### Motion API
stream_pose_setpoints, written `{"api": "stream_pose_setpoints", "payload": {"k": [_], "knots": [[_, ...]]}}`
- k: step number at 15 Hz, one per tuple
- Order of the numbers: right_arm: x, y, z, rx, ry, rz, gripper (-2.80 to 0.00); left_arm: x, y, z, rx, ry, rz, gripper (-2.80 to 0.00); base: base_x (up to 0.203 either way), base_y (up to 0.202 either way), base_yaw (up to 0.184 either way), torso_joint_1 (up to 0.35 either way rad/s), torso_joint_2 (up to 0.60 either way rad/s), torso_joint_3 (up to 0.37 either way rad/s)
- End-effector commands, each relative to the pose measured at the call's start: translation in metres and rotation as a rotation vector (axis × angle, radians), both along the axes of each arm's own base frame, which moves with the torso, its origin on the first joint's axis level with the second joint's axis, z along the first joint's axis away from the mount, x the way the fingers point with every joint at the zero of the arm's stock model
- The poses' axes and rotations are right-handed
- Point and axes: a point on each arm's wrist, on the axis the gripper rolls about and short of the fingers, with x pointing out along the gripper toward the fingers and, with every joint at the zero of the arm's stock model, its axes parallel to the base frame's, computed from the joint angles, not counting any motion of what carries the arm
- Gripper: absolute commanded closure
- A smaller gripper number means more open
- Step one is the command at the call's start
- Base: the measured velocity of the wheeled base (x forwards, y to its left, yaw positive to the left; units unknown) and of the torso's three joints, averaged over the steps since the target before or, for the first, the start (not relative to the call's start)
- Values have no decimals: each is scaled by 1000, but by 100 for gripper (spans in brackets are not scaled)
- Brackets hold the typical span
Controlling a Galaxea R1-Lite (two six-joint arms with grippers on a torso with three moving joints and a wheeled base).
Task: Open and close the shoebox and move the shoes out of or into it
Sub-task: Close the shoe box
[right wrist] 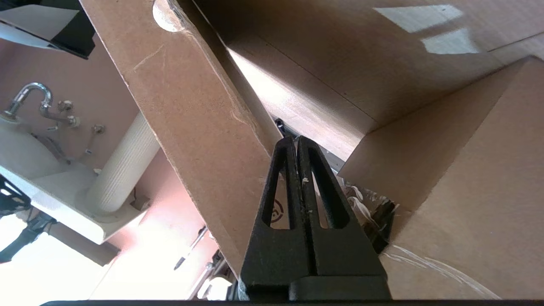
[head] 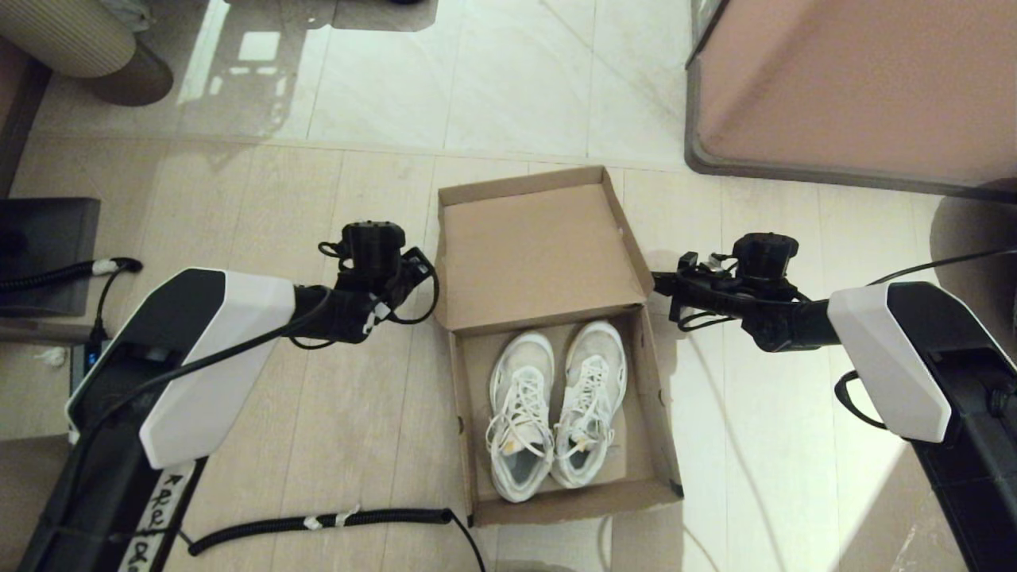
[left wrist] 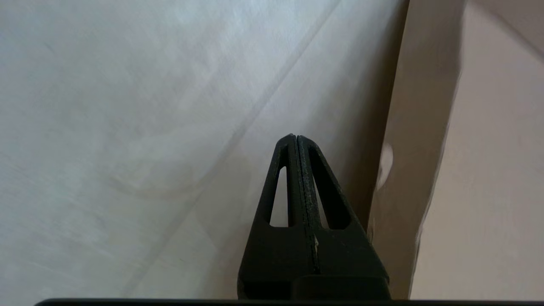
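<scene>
Head view: the shoebox (head: 556, 349) sits centre, lid raised toward twelve o'clock, sneakers (head: 556, 409) inside. Left wrist view: the left gripper (left wrist: 296, 138) is closed, empty, beside the lid. Right wrist view: the right gripper (right wrist: 296, 139) is closed against the lid's edge; slipping could drop it.

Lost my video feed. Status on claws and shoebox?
Both claws shut, empty: left claw and right claw flank the lid. Shoebox open, shoes inside. Nothing in the way.
</scene>
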Motion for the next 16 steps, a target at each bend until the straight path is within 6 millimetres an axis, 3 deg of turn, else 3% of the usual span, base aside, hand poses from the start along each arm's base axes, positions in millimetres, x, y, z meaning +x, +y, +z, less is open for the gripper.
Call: {"api": "stream_pose_setpoints", "payload": {"k": [1,6,10,14,16], "knots": [[-1,1,1,7,9,9,0,0,-8,-7,-16,11,-13,0,0,0,0,0,0,0],[-7,1,-3,-86,95,21,0,-9,-36,-7,-31,12,-90,0,0,0,0,0,0,0],[-32,7,-8,-318,147,116,0,-12,-43,-8,-30,13,-106,0,0,0,0,0,0,0],[-54,-1,-5,-333,223,122,0,-14,-47,-7,-32,11,-113,0,0,0,0,0,0,0],[-56,-9,-8,-340,241,91,0,-15,-51,-7,-32,11,-121,0,0,0,0,0,0,0]]}}
